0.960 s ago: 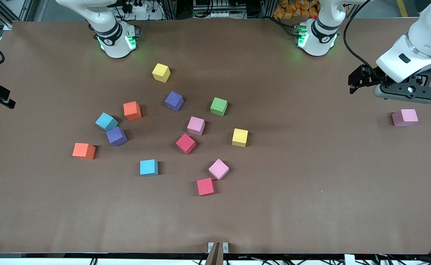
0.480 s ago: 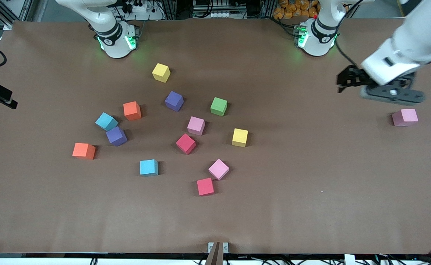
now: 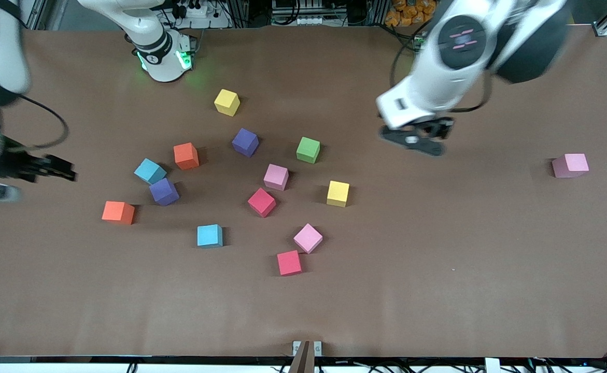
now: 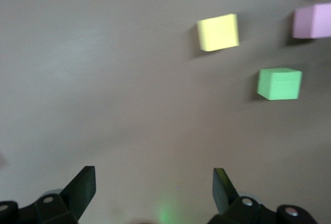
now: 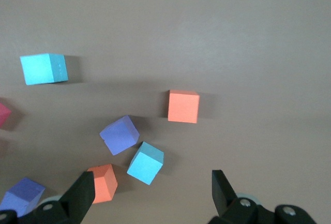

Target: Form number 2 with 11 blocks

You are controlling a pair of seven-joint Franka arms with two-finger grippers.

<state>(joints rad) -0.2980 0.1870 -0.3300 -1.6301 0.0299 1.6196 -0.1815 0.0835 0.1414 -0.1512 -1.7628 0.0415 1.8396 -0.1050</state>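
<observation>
Over bare table point(image 3: 438, 248) toward the left arm's end, the left gripper point(image 3: 412, 141) is held up with its fingers point(image 4: 83, 185) spread wide and nothing between them; a green block point(image 4: 279, 83) and a yellow block point(image 4: 217, 32) are seen below it. Over the table toward the right arm's end, the right gripper point(image 3: 57, 168) is likewise seen wide open and empty.

Fourteen blocks are counted, none held and none stacked: three pink, two red, two yellow, two blue, two purple, two orange, one green. Thirteen lie loosely scattered mid-table; no number 2 is formed. One pink block point(image 3: 570, 165) lies well apart, toward the left arm's end.
</observation>
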